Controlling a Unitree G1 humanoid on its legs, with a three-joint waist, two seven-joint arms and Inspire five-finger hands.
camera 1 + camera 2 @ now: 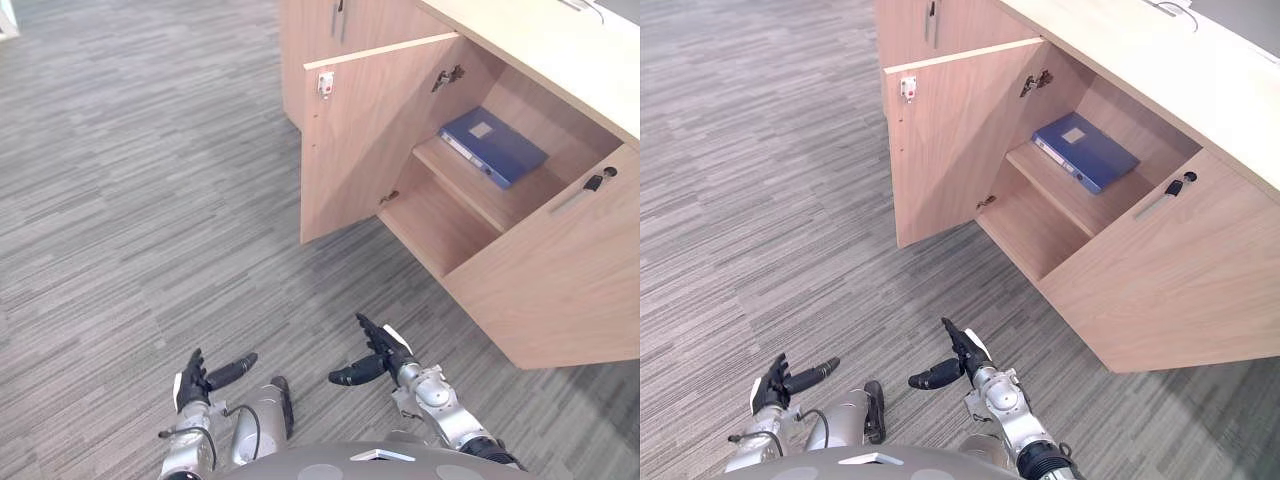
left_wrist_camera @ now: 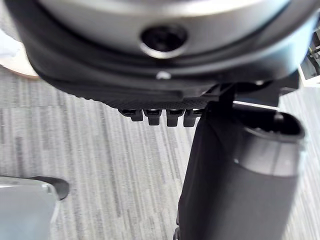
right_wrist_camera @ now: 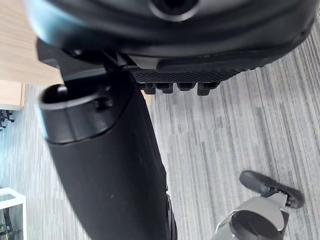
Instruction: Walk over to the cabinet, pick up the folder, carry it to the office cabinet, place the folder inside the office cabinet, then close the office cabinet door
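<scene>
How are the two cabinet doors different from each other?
The left door shows a small white-and-red catch near its top corner; the right door shows a long handle and a dark lock. The left door stands farther from the robot, the right door nearer. Both are light wood, but only the left one is open, with the blue folder on the shelf between.

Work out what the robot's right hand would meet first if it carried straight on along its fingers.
Probably the floor, ahead of the right hand; depth is unclear, so it might just miss.
</scene>
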